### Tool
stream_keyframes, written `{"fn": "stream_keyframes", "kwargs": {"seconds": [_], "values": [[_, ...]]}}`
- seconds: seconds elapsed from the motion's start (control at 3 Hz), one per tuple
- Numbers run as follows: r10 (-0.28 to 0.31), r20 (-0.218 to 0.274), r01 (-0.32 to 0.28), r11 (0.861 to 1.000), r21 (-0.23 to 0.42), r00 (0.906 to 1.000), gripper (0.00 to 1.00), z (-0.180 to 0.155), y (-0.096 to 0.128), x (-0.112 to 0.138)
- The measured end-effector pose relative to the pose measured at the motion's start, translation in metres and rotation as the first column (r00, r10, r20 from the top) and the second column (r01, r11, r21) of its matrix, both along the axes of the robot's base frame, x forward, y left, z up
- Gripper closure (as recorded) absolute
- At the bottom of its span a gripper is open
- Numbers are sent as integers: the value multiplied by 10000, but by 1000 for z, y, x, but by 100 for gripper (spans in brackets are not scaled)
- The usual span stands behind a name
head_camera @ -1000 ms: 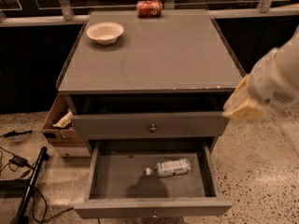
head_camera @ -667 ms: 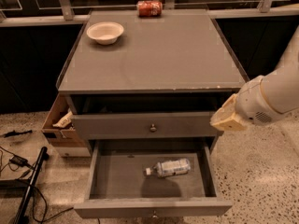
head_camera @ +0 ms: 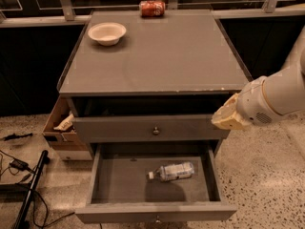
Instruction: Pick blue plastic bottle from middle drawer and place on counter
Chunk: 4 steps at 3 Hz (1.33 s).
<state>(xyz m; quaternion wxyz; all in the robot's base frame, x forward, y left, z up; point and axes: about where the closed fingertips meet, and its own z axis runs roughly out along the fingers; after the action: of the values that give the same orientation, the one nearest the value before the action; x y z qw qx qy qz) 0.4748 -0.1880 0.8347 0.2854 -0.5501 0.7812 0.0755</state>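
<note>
1. Although the blue plastic bottle (head_camera: 174,171) carried a pale label, no writing on it could be read, nor any on the red can (head_camera: 152,8) at the far edge of the counter (head_camera: 157,61).
2. Clear bottle lay on its side on the flat grey floor of the open middle drawer (head_camera: 119,185), right of centre, white cap pointing left.
3. Since a second ago the gripper (head_camera: 228,114) had shifted left and down. It hung just beside the cabinet's near right corner, level with the upper drawer front (head_camera: 124,128). Whether it was spread or closed could not be told.
4. Bottle, can and round white bowl (head_camera: 107,32) had not moved.
5. Counter's near edge showed chips.
</note>
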Motion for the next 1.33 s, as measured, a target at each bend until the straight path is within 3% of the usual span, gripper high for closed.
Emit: {"fn": "stream_keyframes", "kwargs": {"seconds": [0.33,0.67,1.33], "values": [[16,90,-15,9999,-112,10000,100,-29,-6,1],[-10,186,9,10000,3,9998,100,-92,-12,4],[-32,-152,50,9927,1203,9999,100,-245,4,24]]}}
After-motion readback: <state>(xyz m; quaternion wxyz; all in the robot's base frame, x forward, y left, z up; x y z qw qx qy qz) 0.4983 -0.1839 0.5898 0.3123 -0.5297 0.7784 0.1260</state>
